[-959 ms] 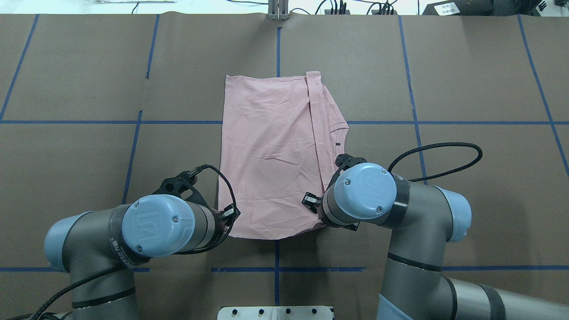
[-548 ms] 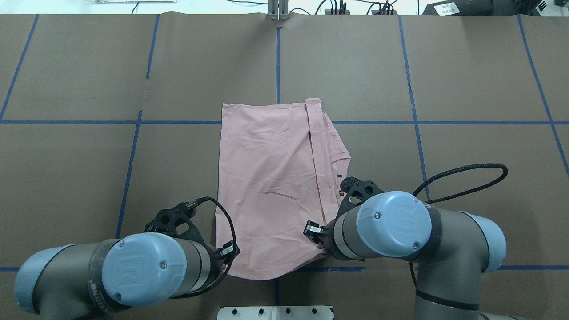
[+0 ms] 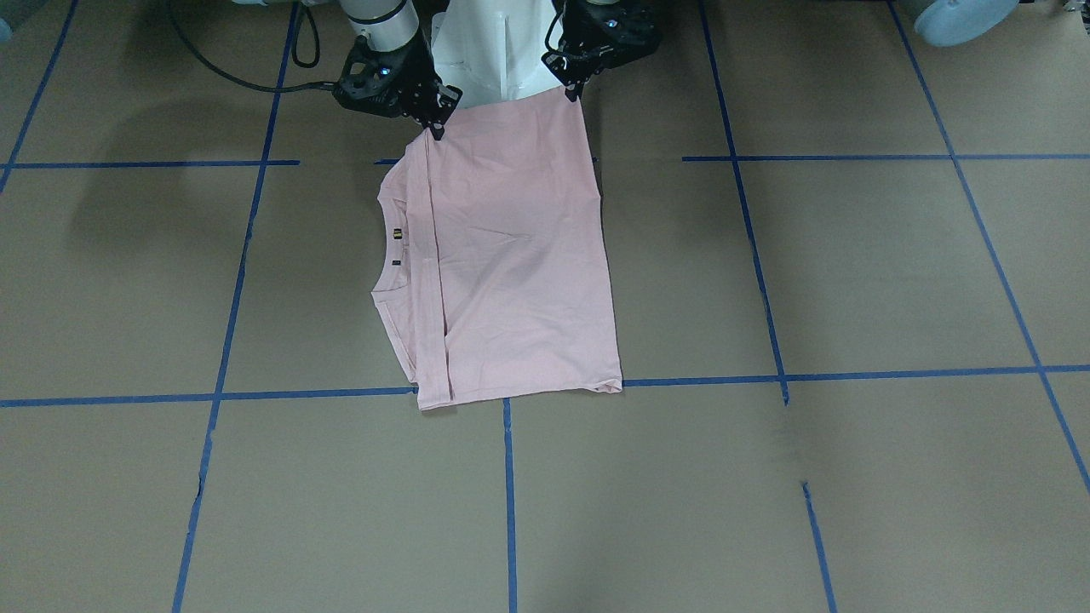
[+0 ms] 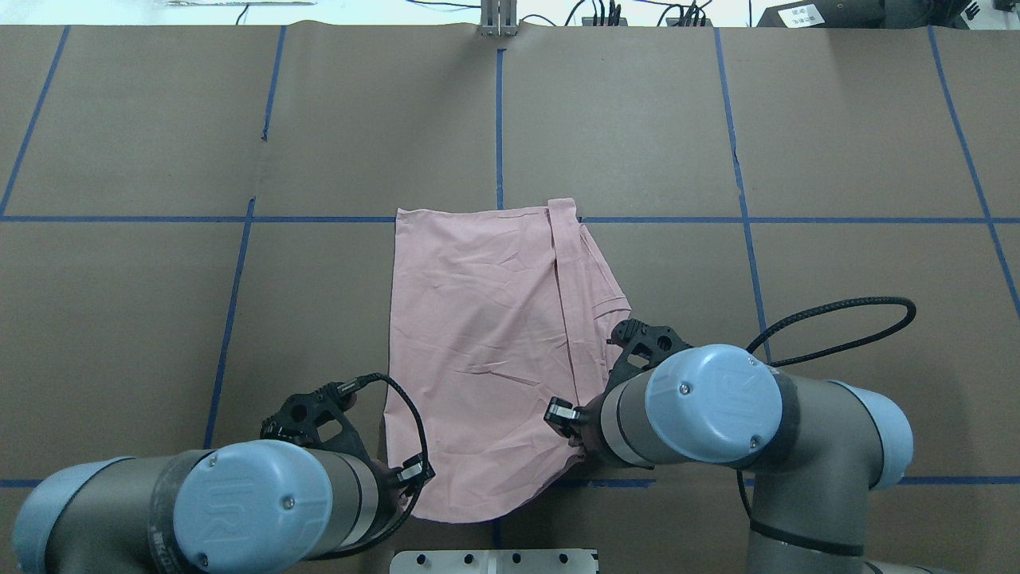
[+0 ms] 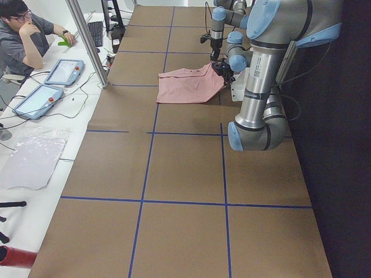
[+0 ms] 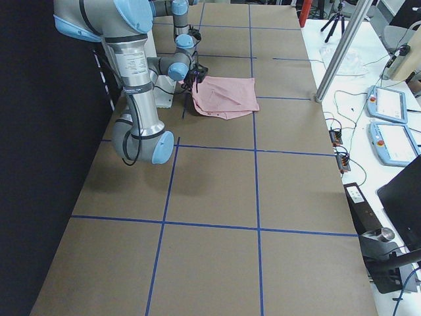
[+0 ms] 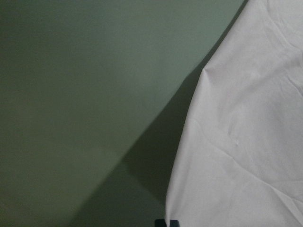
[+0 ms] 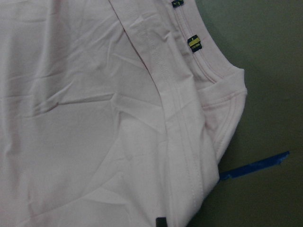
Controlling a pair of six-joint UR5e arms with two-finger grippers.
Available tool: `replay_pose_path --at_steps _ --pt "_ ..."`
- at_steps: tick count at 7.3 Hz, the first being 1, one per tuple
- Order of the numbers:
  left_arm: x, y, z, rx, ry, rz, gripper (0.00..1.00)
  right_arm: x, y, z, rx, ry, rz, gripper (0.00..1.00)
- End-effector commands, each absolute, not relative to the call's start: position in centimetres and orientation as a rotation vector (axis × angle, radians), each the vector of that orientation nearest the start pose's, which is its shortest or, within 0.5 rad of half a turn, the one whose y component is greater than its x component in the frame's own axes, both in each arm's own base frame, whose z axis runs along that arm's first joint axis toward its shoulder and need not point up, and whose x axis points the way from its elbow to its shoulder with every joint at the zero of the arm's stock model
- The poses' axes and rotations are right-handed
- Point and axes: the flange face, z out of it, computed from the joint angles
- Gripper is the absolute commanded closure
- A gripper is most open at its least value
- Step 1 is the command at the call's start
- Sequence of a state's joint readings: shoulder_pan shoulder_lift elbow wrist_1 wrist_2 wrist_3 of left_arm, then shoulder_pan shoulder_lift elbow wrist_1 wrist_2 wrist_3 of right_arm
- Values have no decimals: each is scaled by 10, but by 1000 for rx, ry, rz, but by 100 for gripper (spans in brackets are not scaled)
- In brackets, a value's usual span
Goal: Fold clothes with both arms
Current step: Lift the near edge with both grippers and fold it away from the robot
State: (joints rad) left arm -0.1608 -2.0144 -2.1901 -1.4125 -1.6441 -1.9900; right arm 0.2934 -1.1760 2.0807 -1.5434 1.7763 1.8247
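The pale pink T-shirt (image 4: pixel 478 343) lies folded lengthwise on the brown table, plain side up, with its neck labels (image 3: pixel 396 234) showing on the side strip. The print is hidden. My left gripper (image 3: pixel 572 92) is shut on the shirt's near corner on its side. My right gripper (image 3: pixel 436 129) is shut on the other near corner, by the collar fold. Both hold the near edge slightly raised by the robot's base. The left wrist view shows the shirt's edge (image 7: pixel 246 142). The right wrist view shows the collar and labels (image 8: pixel 194 43).
The white pedestal base (image 4: pixel 494 560) stands just behind the held edge. Blue tape lines (image 4: pixel 498 119) grid the table. An operator (image 5: pixel 23 35) sits beyond the far edge with tablets (image 5: pixel 64 70) and a metal post (image 5: pixel 87 40).
Both arms have drawn back toward the robot's base, dragging the shirt along the table toward the near edge. Both grippers stay shut on its corners.
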Motion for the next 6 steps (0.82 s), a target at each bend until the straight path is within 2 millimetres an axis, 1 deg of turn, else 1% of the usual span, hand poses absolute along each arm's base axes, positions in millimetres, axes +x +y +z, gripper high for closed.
replay_pose_path --at_steps 1,2,3,5,6 --pt "466 -273 184 -85 931 -541 100 -486 -318 243 -116 -958 467 100" --pt "486 -295 201 -72 941 -566 100 -506 -334 252 -108 -967 478 100" --pt "498 -308 213 -65 953 -581 100 -518 -349 254 -100 -968 490 100" --pt "491 -323 213 -51 963 -606 100 -507 -370 254 -77 -968 518 100" --pt "483 -345 207 -31 974 -640 100 -508 -392 255 -58 -957 536 100"
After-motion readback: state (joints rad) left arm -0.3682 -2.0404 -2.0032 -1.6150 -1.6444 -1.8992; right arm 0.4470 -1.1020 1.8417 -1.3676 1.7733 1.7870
